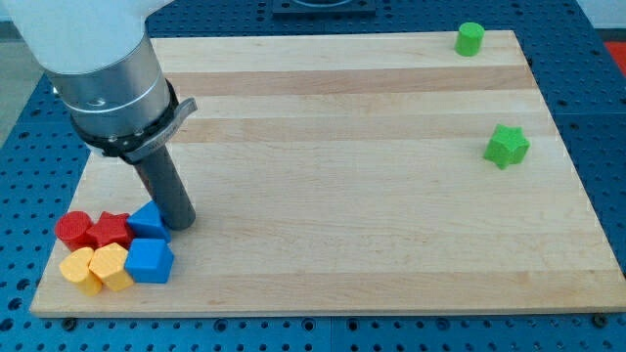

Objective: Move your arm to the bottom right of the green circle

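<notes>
Wooden board carries green circle, green star; coloured blocks cluster bottom-left.

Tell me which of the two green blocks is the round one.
The green circle, at the board's top right corner in the view. It is a plain cylinder; the other green block, below it, is a star with points.

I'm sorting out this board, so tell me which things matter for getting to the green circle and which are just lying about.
Job: green circle; my tip, far off at the view's lower left.

Lying about: green star; red blocks; blue blocks, one touching my tip; yellow blocks.
</notes>
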Motion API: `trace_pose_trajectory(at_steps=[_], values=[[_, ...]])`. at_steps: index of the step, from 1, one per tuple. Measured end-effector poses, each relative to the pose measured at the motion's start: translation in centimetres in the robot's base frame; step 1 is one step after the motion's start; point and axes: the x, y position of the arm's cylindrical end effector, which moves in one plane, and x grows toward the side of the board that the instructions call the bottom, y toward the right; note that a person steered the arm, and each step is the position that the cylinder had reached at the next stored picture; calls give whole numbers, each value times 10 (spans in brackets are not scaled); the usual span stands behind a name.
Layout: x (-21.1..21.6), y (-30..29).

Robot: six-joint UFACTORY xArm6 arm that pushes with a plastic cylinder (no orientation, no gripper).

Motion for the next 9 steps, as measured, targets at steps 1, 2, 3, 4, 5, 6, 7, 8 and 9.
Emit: trace_pose_trajectory(at_steps=[1,2,3,4,5,6,7,8,9], values=[[22,0],[24,1],[-20,28],[-77,54],[-154,98],[-237,157],[-299,221],[-334,262],[-335,275]])
